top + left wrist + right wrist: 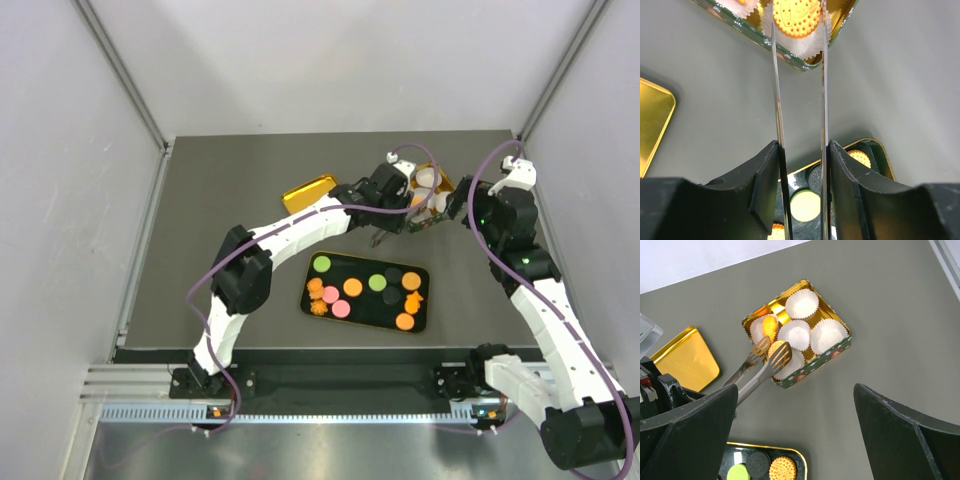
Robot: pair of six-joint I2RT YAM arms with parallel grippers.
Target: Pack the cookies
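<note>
Tongs (757, 367) sit clamped in the left tool (802, 150), which is letting the two blades part around a round orange cookie (796, 17). That cookie is over a white cup (805, 47) at the 6 o'clock corner of the tin (820, 359) in the right wrist view. I cannot tell whether it rests in the cup or hangs just above it. A second cookie (769, 326) stands on edge in the cup at the tin's 9 o'clock corner, and three more cups (801, 303) show plain white.

The right tool (795, 390) is released, spread wide and grasping nothing. In the top view it is near the tin, at its 3 o'clock.

On the counter (230, 200), a black tray (366, 322) lies at the tin's 7 o'clock. It carries the remaining cookies (352, 287): orange, pink, green and dark pieces, some of them flower-shaped. A gold lid (308, 192) lies flat at the tray's 11 o'clock, apart from the tin.
</note>
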